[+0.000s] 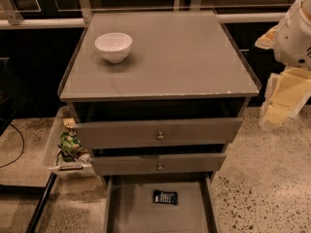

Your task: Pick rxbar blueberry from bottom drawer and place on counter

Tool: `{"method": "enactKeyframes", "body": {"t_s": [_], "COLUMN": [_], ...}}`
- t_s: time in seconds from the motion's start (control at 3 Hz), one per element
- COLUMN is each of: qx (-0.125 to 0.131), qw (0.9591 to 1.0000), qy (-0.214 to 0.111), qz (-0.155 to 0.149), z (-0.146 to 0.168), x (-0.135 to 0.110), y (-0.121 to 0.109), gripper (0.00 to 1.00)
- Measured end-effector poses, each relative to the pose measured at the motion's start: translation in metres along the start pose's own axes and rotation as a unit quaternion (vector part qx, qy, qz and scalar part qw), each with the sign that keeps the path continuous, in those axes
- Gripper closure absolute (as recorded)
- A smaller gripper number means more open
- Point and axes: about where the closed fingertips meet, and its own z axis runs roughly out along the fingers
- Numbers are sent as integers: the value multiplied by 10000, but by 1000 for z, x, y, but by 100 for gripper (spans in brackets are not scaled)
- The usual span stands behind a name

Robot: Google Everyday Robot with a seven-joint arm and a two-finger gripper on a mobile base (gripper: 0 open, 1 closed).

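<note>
bar (165, 197) lies unpicked in the open bottom drawer (129, 212), lower centre; pincer (281, 103) at right edge, wide open; counter (184, 57) waits.

**Bar in the open drawer, gripper out to the right**

You are looking down at the front of a grey cabinet. The bottom drawer (131, 212) is pulled out, and the rxbar (165, 197) lies flat on its floor near the back, about midway across. Above it, two knobbed drawers (158, 130) stand slightly ajar. A white bowl (113, 46) sits upright at the counter's (194, 57) back left. Your gripper (284, 103) hangs off the counter's right edge, above the speckled floor (262, 178) and well apart from the bar. A bin (52, 144) of wrappers stands on the left.
</note>
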Motion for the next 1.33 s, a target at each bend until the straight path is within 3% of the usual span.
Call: {"method": "enactKeyframes", "body": {"t_s": [0.33, 0.67, 1.0, 1.33], "qx": [0, -218, -585, -898], "qw": [10000, 9996, 9973, 9947], "qy": [0, -4, -19, -113], "qz": [0, 189, 432, 492], "z": [0, 25, 72, 124], "x": [0, 14, 36, 56], "y": [0, 11, 32, 57], "gripper": [0, 0, 0, 0]}}
